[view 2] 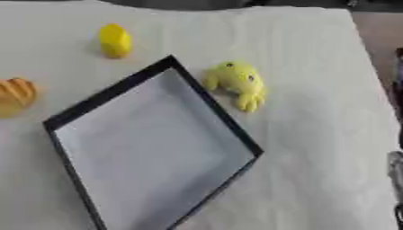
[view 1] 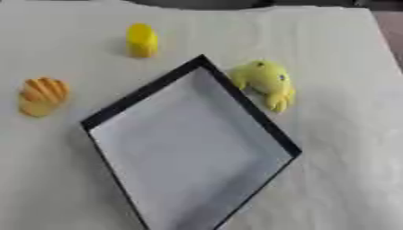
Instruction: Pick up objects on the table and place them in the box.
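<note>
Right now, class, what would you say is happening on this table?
Nothing is being handled yet. The box lies open and holds nothing. Three things lie outside it on the white cloth: a yellow cylinder beyond it, a yellow plush toy against its right rim, and an orange ridged piece to its left.

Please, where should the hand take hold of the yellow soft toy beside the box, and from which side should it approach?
Probably the round body of the yellow soft toy, coming from above and from the toy's right. Its left side lies right against the rim of the box, so fingers have little room there; the cloth on its right is free. The limbs look too thin to hold well.
</note>
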Tool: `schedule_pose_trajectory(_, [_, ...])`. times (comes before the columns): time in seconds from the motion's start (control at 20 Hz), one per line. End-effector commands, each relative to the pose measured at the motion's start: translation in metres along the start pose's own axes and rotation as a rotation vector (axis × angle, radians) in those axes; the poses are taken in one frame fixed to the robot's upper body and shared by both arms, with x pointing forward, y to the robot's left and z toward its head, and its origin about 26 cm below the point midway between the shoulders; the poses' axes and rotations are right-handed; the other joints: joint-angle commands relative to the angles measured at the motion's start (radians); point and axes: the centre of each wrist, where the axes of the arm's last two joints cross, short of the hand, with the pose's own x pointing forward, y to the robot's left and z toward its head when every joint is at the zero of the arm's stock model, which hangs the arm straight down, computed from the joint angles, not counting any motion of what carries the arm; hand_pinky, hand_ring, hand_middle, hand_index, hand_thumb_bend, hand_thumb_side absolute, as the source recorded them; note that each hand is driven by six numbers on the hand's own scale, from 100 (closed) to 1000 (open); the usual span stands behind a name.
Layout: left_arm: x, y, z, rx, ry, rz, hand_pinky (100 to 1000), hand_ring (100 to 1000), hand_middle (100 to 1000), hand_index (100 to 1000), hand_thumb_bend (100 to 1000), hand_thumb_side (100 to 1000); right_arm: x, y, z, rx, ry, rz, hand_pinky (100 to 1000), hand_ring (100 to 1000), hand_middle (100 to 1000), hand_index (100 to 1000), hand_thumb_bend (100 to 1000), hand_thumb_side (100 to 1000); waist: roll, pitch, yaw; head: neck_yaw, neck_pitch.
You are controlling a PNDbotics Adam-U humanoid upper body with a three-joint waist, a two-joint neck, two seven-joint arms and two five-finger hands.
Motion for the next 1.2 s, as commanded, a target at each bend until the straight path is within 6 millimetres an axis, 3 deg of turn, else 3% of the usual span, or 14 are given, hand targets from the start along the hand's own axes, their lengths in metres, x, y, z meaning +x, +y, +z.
schedule_pose_trajectory(0.05, [0.01,0.003,-0.006,-0.019,-0.027,-0.025,767,731,751,807,155,786,0.009,0.0,-0.003,0.008,-0.034,0.002,940,974,630,885,100,532,0.016,-0.007,0.002,0.004,-0.012])
schedule_pose_trajectory(0.45, [0.012,0.004,-0.007,-0.021,-0.034,-0.031,768,733,753,810,153,787,0.013,-0.003,-0.01,0.017,-0.055,0.013,941,987,647,889,100,524,0.01,-0.004,0.009,0.01,-0.013])
schedule_pose_trajectory(0.7, [0.014,0.011,-0.007,-0.022,-0.038,-0.066,768,733,753,810,143,782,0.022,-0.015,-0.02,0.103,-0.109,0.122,949,1000,691,908,100,483,0.003,-0.012,-0.002,0.013,-0.006])
schedule_pose_trajectory(0.8, [0.016,0.015,-0.007,-0.028,-0.041,-0.091,768,733,753,810,137,780,0.025,-0.019,-0.024,0.166,-0.13,0.192,953,1000,716,918,100,440,0.0,-0.016,-0.008,0.018,0.0])
schedule_pose_trajectory(0.95, [0.017,0.022,-0.005,-0.032,-0.041,-0.126,768,733,753,810,129,778,0.032,-0.026,-0.031,0.285,-0.158,0.344,958,1000,770,935,100,270,-0.007,-0.023,-0.021,0.024,0.009])
schedule_pose_trajectory(1.2, [0.017,0.032,-0.001,-0.038,-0.034,-0.181,768,733,754,810,119,778,0.051,-0.029,-0.048,0.497,-0.199,0.621,956,1000,804,936,100,198,-0.016,-0.035,-0.039,0.038,0.024])
